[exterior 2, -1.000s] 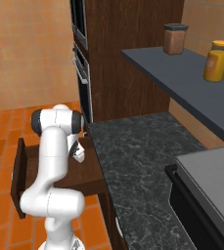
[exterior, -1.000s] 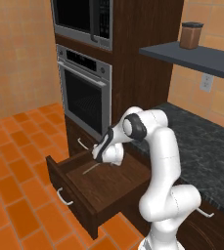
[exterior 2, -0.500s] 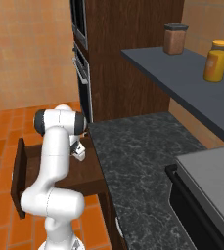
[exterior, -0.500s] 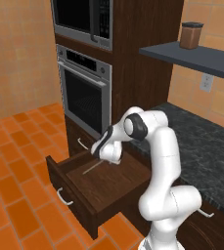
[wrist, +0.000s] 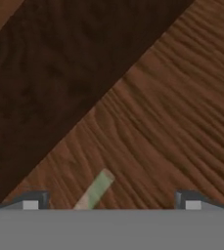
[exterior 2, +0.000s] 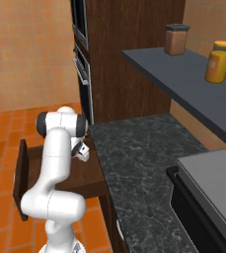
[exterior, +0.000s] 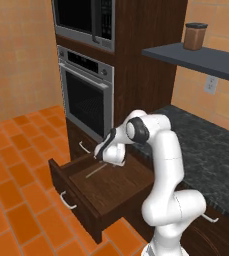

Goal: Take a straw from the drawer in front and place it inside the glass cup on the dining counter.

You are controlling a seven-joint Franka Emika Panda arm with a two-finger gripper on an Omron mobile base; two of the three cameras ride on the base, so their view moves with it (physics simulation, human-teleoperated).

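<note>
Thin pale green-striped straw point(exterior: 95, 170): straight, lying flat on floor of open dark-brown wooden drawer point(exterior: 111, 191), one only. White arm bent forward and down; two-finger gripper point(exterior: 102, 155) hovers just above straw's far end, fingers point(wrist: 31, 200) spread wide, grasping nothing. One drawer open.

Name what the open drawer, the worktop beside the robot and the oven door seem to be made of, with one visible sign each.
The drawer: probably dark-brown wood, matt, with grain lines showing in the hand view. The worktop: seemingly dark granite-like stone, going by its speckled mottling. The oven door: likely brushed steel around dark glass, given its grey frame and dark pane.
</note>
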